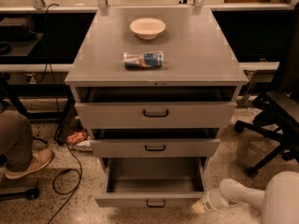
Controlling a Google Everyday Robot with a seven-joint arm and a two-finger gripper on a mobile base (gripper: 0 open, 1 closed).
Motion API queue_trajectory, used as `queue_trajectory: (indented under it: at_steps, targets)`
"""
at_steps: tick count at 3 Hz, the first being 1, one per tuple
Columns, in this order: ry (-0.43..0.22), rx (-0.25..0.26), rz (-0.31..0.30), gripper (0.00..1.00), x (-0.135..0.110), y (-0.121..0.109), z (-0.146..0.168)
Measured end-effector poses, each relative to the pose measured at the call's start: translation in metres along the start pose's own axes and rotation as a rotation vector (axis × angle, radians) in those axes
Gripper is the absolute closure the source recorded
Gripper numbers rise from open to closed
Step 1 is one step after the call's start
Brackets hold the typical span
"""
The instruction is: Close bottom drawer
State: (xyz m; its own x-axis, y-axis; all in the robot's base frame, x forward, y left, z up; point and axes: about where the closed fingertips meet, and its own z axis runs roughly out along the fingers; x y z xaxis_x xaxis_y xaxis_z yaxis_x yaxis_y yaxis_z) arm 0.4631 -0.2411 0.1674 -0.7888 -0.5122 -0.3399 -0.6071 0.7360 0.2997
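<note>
The bottom drawer (154, 200) is the lowest of three grey drawers and stands pulled far out, its deep tray empty, with a small black loop handle on its short front panel. My gripper (198, 208) is at the bottom right, low by the floor, just right of the drawer front's right end. Behind it my white arm (243, 195) reaches in from the right edge. The middle drawer (155, 148) and top drawer (155, 114) are each pulled out slightly.
A white bowl (147, 28) and a lying can (143, 59) rest on the cabinet top (201, 55). A black office chair (273, 120) stands at the right. A person's leg and shoe (21, 148) and cables (65, 181) are on the floor at the left.
</note>
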Motion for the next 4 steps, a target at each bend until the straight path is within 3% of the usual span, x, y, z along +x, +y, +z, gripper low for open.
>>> queue_trajectory:
  at_steps: [1,3,4]
  targets:
    - [-0.026,0.012,-0.013,1.00,-0.010,-0.008,0.006]
    - [-0.090,0.005,-0.104,1.00,-0.058,-0.020,0.032]
    - [-0.116,0.035,-0.135,1.00,-0.077,-0.040,0.028]
